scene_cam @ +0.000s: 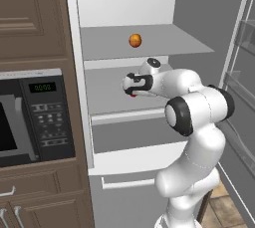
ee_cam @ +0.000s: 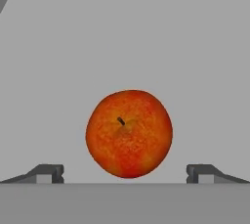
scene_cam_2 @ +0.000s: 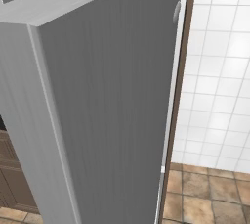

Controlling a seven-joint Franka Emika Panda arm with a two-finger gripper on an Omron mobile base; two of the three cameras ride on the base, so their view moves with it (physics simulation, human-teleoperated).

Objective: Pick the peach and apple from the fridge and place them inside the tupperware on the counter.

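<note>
The fridge (scene_cam: 199, 18) stands open. The orange-yellow peach (scene_cam: 135, 40) rests on its upper shelf. One shelf below, my gripper (scene_cam: 129, 86) reaches in toward the left, and a sliver of the red-orange apple (scene_cam: 133, 95) peeks out under the hand. In the hand view the apple (ee_cam: 129, 133) sits stem toward me on the pale shelf. My gripper (ee_cam: 125, 174) is open; its fingertips (ee_cam: 49, 174) stand wide on either side of the apple without touching it. The tupperware and the counter are out of view.
A black microwave (scene_cam: 30, 117) sits in brown cabinets (scene_cam: 30, 13) left of the fridge. Door racks (scene_cam: 241, 82) line the right. The fridge door's grey outer face (scene_cam_2: 112, 110) stands close in the right base view, beside a white tiled wall (scene_cam_2: 219, 61).
</note>
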